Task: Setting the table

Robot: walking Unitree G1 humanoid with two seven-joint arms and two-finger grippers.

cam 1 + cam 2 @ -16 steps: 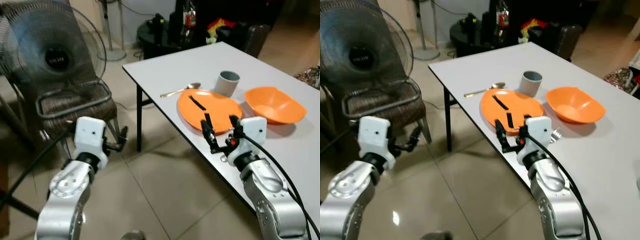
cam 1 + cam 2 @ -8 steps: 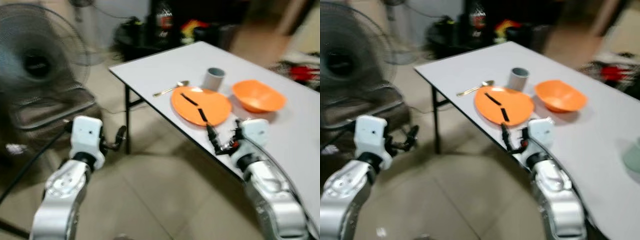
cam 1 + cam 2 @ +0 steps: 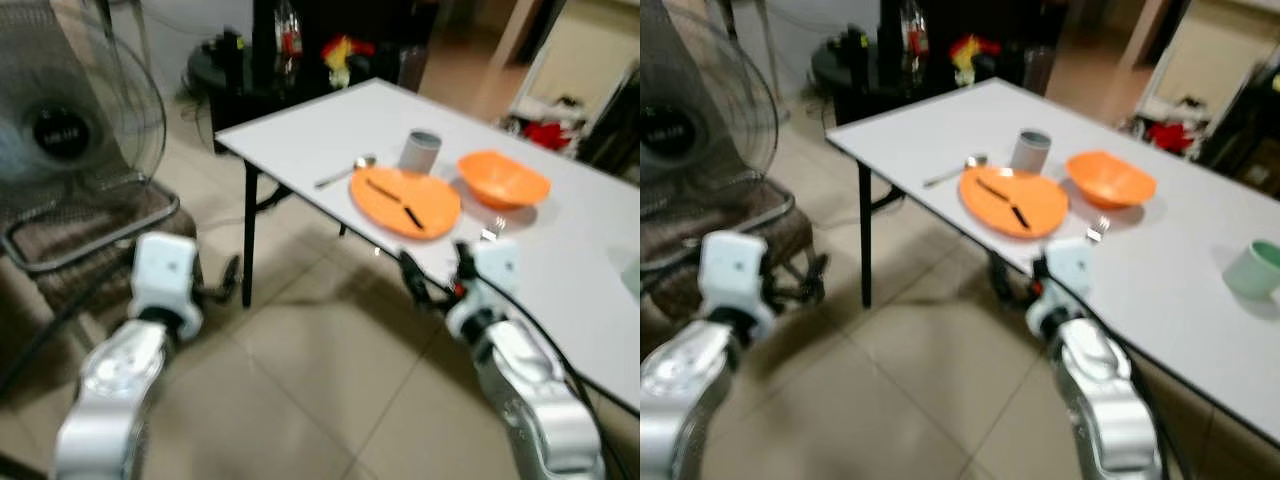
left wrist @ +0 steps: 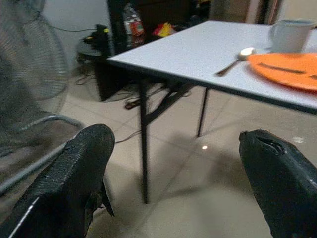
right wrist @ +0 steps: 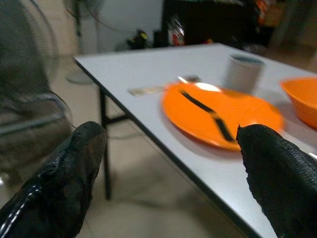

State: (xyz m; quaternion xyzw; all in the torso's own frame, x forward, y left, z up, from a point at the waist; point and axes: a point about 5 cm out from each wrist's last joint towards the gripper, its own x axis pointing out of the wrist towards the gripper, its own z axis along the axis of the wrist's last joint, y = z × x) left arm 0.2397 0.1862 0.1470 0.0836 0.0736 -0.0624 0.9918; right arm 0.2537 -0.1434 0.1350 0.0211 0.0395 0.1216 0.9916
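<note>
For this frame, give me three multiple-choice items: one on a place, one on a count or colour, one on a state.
1. Where does the spoon lie?
A. on the table beside the orange plate
B. inside the bowl
C. on the floor

2. How many orange dishes stand on the table?
A. one
B. two
C. four

3. How is the right tool set?
A. shut on the spoon
C. shut on the cup
B. open, holding nothing

Answers: 1 A, the spoon rests on the tabletop by the orange plate. 2 B, the plate and the orange bowl. 3 B, the wrist view shows its fingers wide apart with nothing between.
</note>
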